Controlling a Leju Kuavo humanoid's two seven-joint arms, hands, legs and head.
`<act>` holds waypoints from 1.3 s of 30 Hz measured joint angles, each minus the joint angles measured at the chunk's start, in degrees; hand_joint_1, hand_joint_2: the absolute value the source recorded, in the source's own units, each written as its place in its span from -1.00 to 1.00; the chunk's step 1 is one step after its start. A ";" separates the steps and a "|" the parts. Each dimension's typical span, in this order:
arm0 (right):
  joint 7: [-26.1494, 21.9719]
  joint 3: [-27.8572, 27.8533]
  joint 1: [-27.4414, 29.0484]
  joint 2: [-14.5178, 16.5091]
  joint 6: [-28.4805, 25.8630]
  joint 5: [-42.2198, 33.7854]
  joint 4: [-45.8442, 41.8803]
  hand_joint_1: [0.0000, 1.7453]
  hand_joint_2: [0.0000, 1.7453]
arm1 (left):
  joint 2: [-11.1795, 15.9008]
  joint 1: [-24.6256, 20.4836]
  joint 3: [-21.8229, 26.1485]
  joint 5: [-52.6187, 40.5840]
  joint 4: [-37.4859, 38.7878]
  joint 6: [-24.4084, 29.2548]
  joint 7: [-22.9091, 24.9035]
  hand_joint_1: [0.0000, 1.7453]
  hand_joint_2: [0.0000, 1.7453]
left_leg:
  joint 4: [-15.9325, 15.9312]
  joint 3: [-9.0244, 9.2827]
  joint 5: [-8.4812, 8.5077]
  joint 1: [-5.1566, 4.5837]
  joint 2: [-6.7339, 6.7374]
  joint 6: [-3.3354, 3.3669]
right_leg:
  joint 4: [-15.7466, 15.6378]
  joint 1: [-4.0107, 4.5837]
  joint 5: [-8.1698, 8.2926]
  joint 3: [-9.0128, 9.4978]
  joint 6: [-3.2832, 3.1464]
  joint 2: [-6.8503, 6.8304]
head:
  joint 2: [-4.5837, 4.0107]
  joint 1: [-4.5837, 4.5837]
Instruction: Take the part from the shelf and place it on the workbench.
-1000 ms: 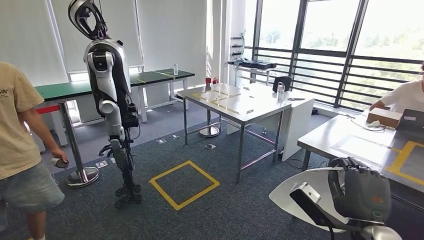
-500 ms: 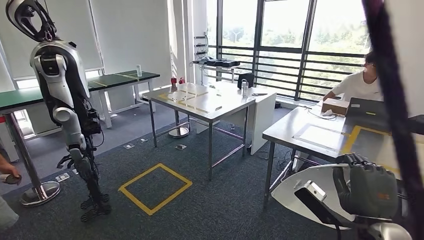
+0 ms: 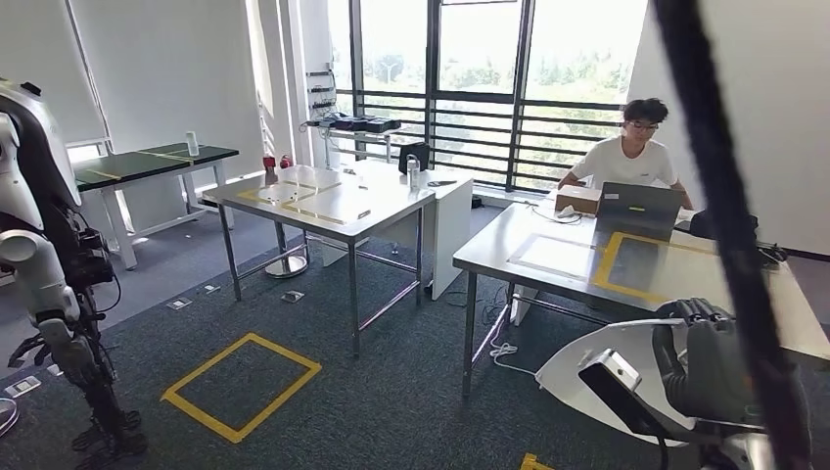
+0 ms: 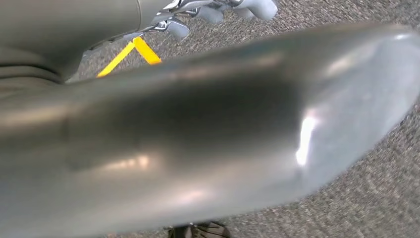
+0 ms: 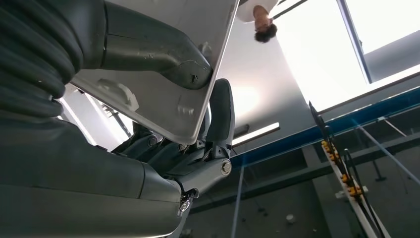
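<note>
Part, head view: one white, flat, curved-edged plastic panel (image 3: 577,377) low on the robot's right side, clamped in the right robot hand (image 3: 700,367), whose dark fingers wrap over its upper edge; the panel's long axis runs out to the robot's left from that grip.
Worktop, head view: one steel worktop (image 3: 548,279) with a yellow tape rectangle lies just ahead of and beyond the held panel, nearer the right arm than the left; my guess is the placing move goes forward and slightly up onto it.
Other things, head view: one person in a white shirt (image 3: 626,157) sits at a laptop (image 3: 638,209) at the far end; two further tables (image 3: 323,201) stand behind; one yellow floor square (image 3: 240,384); one second humanoid robot (image 3: 44,284) at the left edge.
Left wrist view: the left robot hand's own grey thumb fills much of the frame, blurred, over grey carpet; the panel is not in this view.
Right wrist view: the thumb (image 5: 148,52) presses one face of the panel (image 5: 163,106), dark fingers (image 5: 220,114) hook round the edge.
</note>
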 joint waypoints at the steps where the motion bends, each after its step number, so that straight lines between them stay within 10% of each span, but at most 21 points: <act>1: 0.36 -0.01 0.17 -0.13 -0.08 0.16 -0.03 0.60 1.00 | -0.02 -0.02 0.01 -0.01 -0.03 -0.03 -0.07 -1.00 -1.00 | -0.19 0.04 0.15 0.06 0.63 0.47 | 0.66 0.05 -0.45 -0.38 0.26 -0.71 | 0.00 0.08; 4: 1.28 -0.03 0.61 -0.37 -0.20 0.73 -0.11 0.60 1.00 | 0.00 0.03 0.01 -0.04 -0.09 -0.26 -0.28 -1.00 -1.00 | -0.50 -0.04 0.30 0.01 2.59 1.37 | 9.46 0.39 -5.21 -4.61 0.67 -4.98 | 0.00 0.34; 7: 1.92 -0.05 1.86 -0.37 -0.20 1.16 -0.29 0.60 1.00 | 0.01 0.14 0.01 -0.18 -0.08 -0.50 -0.32 -1.00 -1.00 | -0.43 -0.16 0.17 -0.29 4.69 1.57 | 17.05 0.40 -7.61 -8.09 0.74 -6.23 | 0.00 0.36; 13: 2.27 -0.57 2.68 -0.60 -0.27 1.29 -1.70 0.60 1.00 | 0.00 0.02 0.01 -0.22 -0.09 -0.56 -0.35 -1.00 -1.00 | -0.26 0.33 -0.50 -0.78 8.22 0.66 | -0.11 1.34 -1.32 0.97 -0.77 -9.77 | 0.00 0.28; 15: 2.30 -0.79 2.91 -0.68 -0.28 1.30 -1.93 0.60 1.00 | 0.00 -0.05 0.01 -0.22 -0.10 -0.57 -0.35 -1.00 -1.00 | -0.38 0.59 -0.73 -0.76 9.08 0.02 | -0.31 1.24 -1.07 0.99 -1.30 -8.57 | 0.00 0.25; 17: 2.31 -1.04 3.06 -0.75 -0.31 1.31 -2.20 0.60 1.00 | 0.02 -0.15 0.01 -0.22 -0.10 -0.57 -0.41 -1.00 -1.00 | 1.26 0.08 -2.00 -0.66 7.05 -0.64 | -0.69 0.76 -0.66 1.33 -1.96 -7.50 | 0.00 0.20; 19: 2.26 -1.08 3.18 -0.72 -0.32 1.33 -2.33 0.60 1.00 | 0.07 -0.12 0.01 -0.22 -0.09 -0.57 -0.48 -1.00 -1.00 | 7.30 -2.52 -5.42 -0.47 3.76 -1.17 | -0.85 0.43 -0.44 1.50 -2.34 -6.49 | 0.00 0.12; 22: 2.27 -1.05 3.66 -0.67 -0.29 1.33 -2.33 0.60 1.00 | 0.16 0.06 0.01 -0.20 -0.08 -0.57 -0.48 -1.00 -1.00 | 15.99 -6.82 -8.29 -0.30 2.80 -1.48 | -0.74 0.35 -0.47 1.43 -2.37 -4.59 | 0.00 0.06; 26: 2.30 -1.05 3.77 -0.67 -0.27 1.33 -2.38 0.60 1.00 | 0.23 0.07 0.01 -0.18 -0.07 -0.60 -0.50 -1.00 -1.00 | 4.09 -1.70 -1.38 0.18 0.43 -1.56 | -0.14 0.02 -0.84 1.39 -1.64 -1.86 | 0.00 0.05; 30: 2.23 -1.07 3.76 -0.66 -0.03 1.39 -2.52 0.60 1.00 | 0.16 0.03 0.00 -0.19 -0.02 -0.72 -0.58 -1.00 -1.00 | 0.16 0.34 -0.45 0.11 -0.28 -0.58 | -0.07 -0.20 -0.55 0.67 0.00 0.46 | 0.00 0.10; 33: 2.27 -1.14 3.65 -0.68 0.07 1.42 -2.58 0.60 1.00 | 0.16 -0.03 0.01 -0.21 -0.07 -0.74 -0.68 -1.00 -1.00 | -0.25 0.39 -0.15 0.21 1.59 0.67 | 2.69 -0.06 -2.15 -0.83 0.70 -2.59 | 0.00 0.26; 37: 2.28 -1.14 3.70 -0.65 0.31 1.53 -2.61 0.60 1.00 | 0.15 0.15 0.03 -0.22 -0.09 -0.75 -0.52 -1.00 -1.00 | -0.25 0.24 -0.31 -0.19 4.31 1.35 | 16.55 0.19 -7.99 -7.50 0.90 -6.22 | 0.00 0.41; 39: 2.27 -1.14 3.75 -0.65 0.39 1.56 -2.61 0.60 1.00 | 0.13 0.12 0.03 -0.22 -0.07 -0.74 -0.33 -1.00 -1.00 | -0.22 0.29 -0.40 -0.37 5.64 1.43 | 14.94 0.30 -6.23 -6.56 0.60 -6.47 | 0.00 0.43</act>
